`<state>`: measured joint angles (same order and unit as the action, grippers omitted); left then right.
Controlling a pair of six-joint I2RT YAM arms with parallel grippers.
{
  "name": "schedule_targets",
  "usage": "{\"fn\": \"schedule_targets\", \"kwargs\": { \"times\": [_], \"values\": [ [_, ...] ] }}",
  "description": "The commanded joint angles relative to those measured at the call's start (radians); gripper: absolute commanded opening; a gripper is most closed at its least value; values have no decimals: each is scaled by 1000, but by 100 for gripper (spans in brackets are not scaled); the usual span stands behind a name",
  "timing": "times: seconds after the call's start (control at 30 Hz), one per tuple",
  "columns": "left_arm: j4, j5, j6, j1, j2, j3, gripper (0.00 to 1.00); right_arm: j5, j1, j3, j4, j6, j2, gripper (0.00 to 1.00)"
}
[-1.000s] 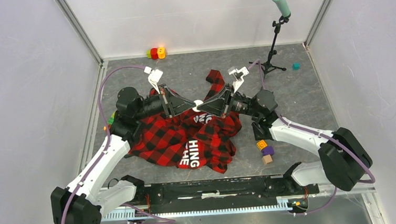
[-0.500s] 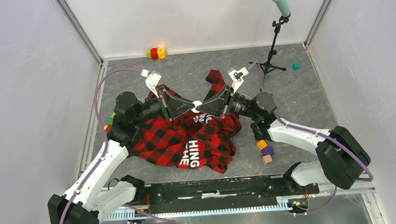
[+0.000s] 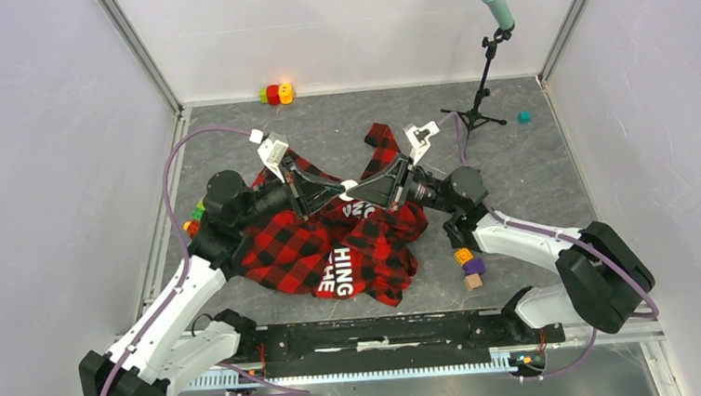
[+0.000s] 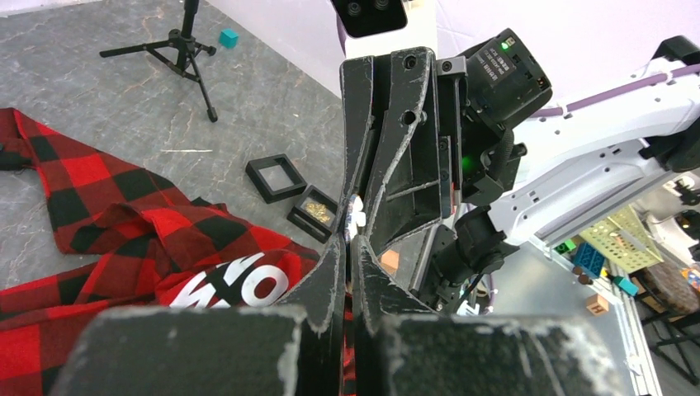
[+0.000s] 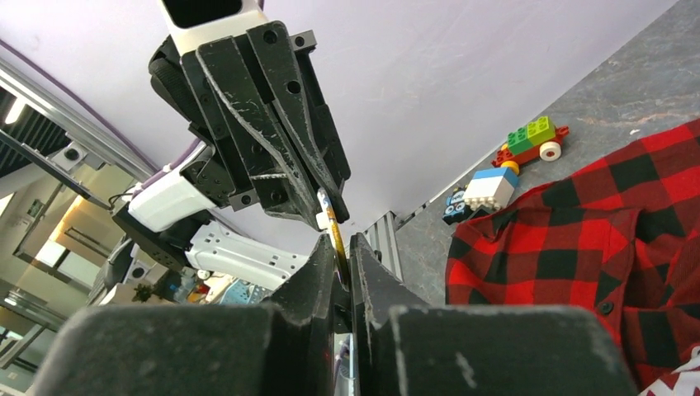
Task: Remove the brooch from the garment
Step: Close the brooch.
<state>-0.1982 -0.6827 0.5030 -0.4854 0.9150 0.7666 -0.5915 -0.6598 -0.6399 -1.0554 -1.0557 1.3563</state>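
Frame centre, top view: left pincer [image 4: 350, 241] and right pincer [image 5: 337, 247] meet tip to tip, both closed on the small white brooch [image 3: 349, 187] above the flannel shirt [image 3: 285, 249]. Over the last second both arms' poses shifted. The brooch appears already free of the cloth.

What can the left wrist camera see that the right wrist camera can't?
Only the left wrist view: the tripod stand, a teal cube, two little black boxes and white letters on the shirt. Only the right wrist view: toy brick pieces by the wall. Both: the red-and-black shirt, and the left claw meeting the right claw, which pinches a small pale piece.
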Motion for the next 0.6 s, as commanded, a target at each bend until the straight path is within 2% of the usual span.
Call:
{"fn": "schedule_targets", "kwargs": {
  "times": [0.0, 0.17, 0.33, 0.4, 0.57],
  "values": [
    [-4, -63, -53, -60, -66, -5, 2, 229, 19, 43, -5, -6, 10, 14],
    [-46, 20, -19, -60, -98, -50, 2, 286, 18, 78, -43, -19, -13, 14],
    [-72, 29, -6, -59, -99, -68, 2, 278, 20, 73, -26, -4, -16, 15],
    [-65, 47, -8, -59, -102, -69, 2, 267, 19, 69, -6, 14, -22, 21],
    [-1, 126, -21, -59, -101, -45, 2, 288, 20, 110, -9, 61, -69, 47]
  ]
}}
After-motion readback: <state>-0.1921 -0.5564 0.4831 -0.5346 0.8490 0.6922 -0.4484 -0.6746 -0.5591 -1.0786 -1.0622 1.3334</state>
